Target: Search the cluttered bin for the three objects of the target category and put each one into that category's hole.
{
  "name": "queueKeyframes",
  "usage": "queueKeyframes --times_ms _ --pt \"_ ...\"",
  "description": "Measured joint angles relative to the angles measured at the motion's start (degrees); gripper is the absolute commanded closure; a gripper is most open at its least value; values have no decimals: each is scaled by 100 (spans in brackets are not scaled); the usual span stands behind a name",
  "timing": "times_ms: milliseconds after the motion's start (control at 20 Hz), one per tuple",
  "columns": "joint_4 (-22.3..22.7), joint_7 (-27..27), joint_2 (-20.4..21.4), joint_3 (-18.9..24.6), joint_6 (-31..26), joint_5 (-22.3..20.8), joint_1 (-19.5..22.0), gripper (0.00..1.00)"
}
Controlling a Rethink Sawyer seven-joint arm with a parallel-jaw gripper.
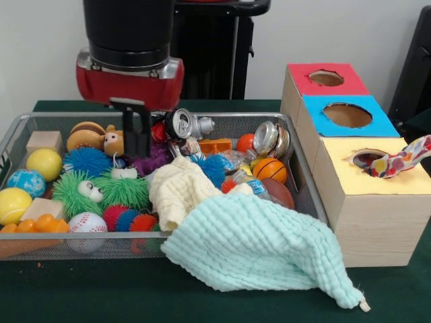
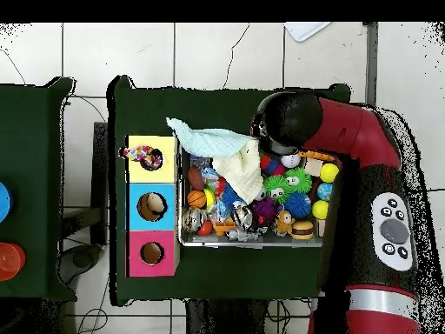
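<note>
The printed piece (image 1: pixel 403 159) hangs half out of the yellow hole (image 1: pixel 367 159) at 3 o'clock and may slip off, while the gripper (image 1: pixel 137 138), fingers close together and holding nothing, hovers over the bin (image 1: pixel 304 176).

Low, close front camera facing the robot; high overhead straight down — shared wire bin (image 1: pixel 322 202) (image 2: pixel 252 241).

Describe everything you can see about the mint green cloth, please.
The mint cloth is a plain, pale green fabric with a waffle-like quilted texture, soft and crumpled. It hangs over the front rim of the wire tray at its corner near the yellow-topped box: one part lies inside on the toys, the rest spreads onto the dark green table, ending in a small white tag. A cream cloth lies against its upper edge. The gripper is away from it.
</note>
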State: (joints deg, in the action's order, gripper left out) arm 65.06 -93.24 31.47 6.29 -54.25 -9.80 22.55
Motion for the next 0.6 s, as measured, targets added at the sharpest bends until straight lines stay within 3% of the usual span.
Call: queueKeyframes --times_ms 600 --pt "75 0 28 365 -1 -60 -151 100"
